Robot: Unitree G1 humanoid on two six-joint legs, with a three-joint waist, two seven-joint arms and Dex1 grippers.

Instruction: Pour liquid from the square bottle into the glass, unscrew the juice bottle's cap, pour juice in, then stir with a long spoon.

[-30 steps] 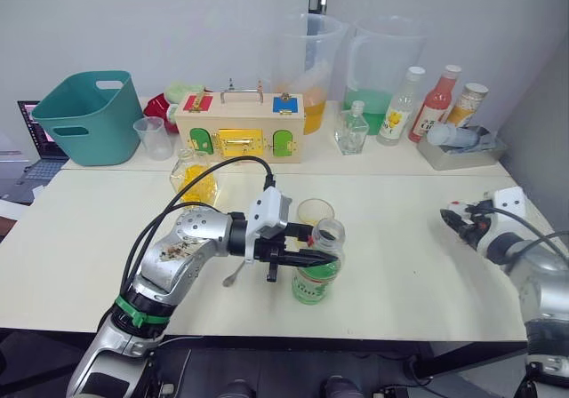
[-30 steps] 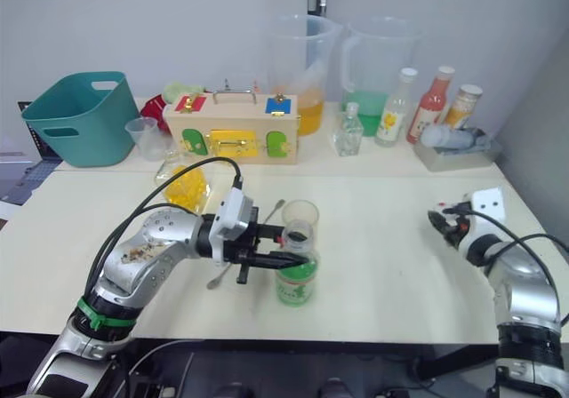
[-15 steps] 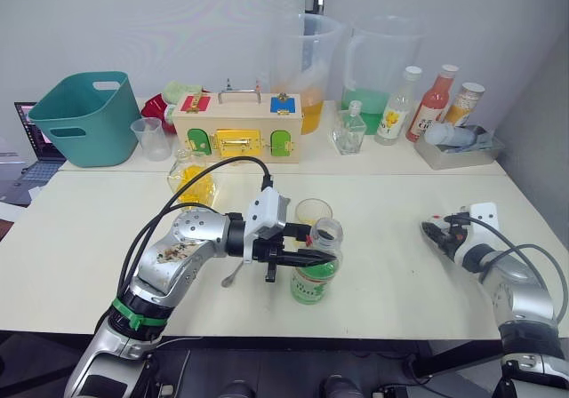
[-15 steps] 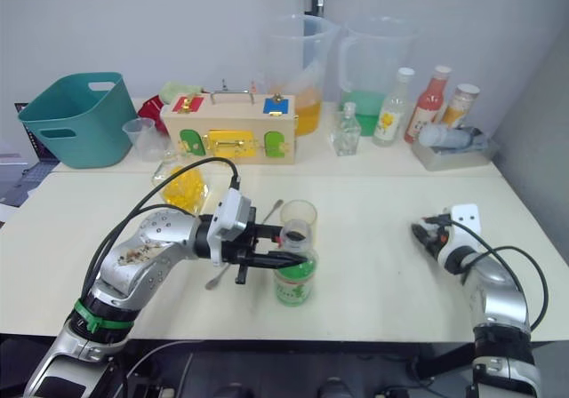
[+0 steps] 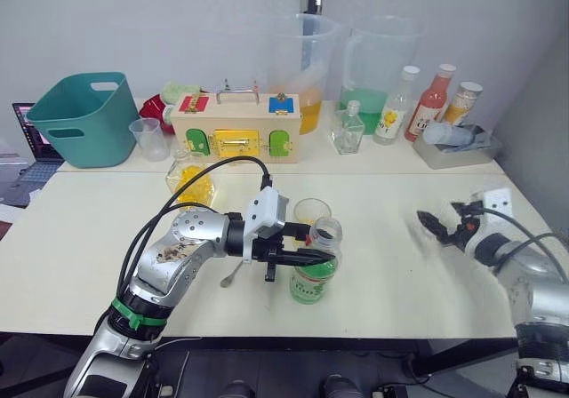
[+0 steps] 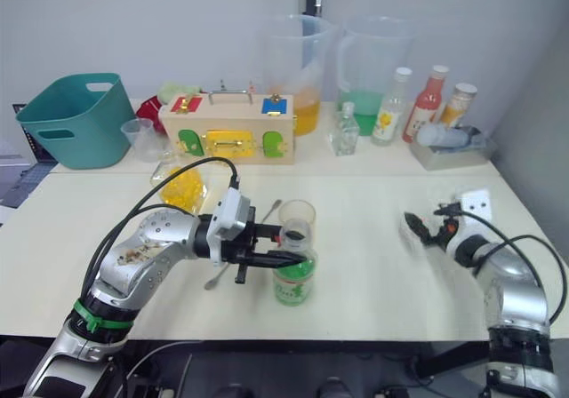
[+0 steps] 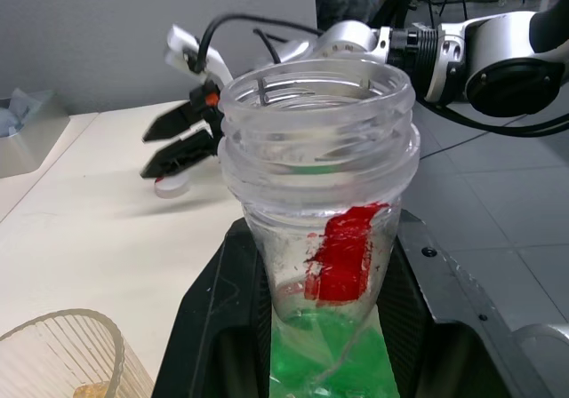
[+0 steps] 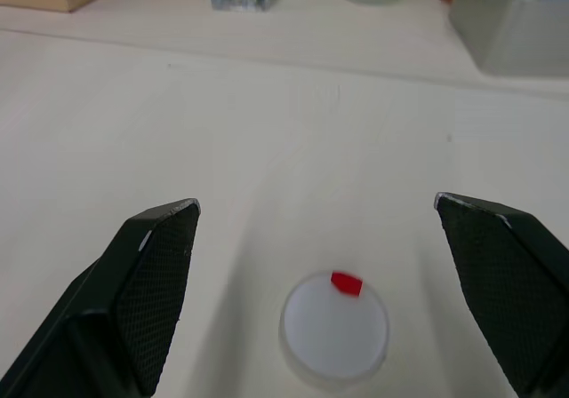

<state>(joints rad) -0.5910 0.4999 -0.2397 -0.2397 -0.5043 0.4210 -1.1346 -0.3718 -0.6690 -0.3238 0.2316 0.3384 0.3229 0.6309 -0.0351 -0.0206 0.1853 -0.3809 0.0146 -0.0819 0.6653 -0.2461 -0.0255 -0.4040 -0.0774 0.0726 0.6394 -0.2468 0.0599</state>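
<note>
A: At the left rear of the desk [image 5: 80, 238], what stands? 
B: A teal bin [image 5: 84, 116], then a small tapered cup [image 5: 154, 137], and a wooden latch box [image 5: 237, 129] with coloured doors. Just in front of the box sits the square bottle [image 5: 190, 179], holding yellow liquid [image 5: 194, 186].

A: At the centre, what does the left gripper [image 5: 313, 254] hold? 
B: It is clamped on the juice bottle [image 5: 316, 267], one black finger on each side of the neck. The bottle stands upright on the desk with its mouth uncapped; green juice [image 7: 333, 349] fills the lower part, and a red mark shows on the neck in the left wrist view.

A: Where is the glass [image 5: 312, 213]? 
B: Directly behind the juice bottle, touching or nearly so; a little yellow liquid lies at its bottom. The long spoon [image 6: 243, 251] lies flat on the desk beside the glass, partly hidden by the left arm.

A: Behind these? 
B: Two large clear jugs [image 5: 307, 65], one with orange liquid and one with green, then a small square glass bottle [image 5: 349, 129], a bottle with a yellow-fruit label [image 5: 397, 105], a red bottle [image 5: 431, 103] and a grey tray [image 5: 453, 152].

A: At the right, how is the right gripper [image 5: 442, 223] set? 
B: Its fingers are spread wide, holding nothing, above the desk. In the right wrist view the cap [image 8: 334, 328], white with a small red mark, lies flat on the desk between the two fingertips, touching neither.
</note>
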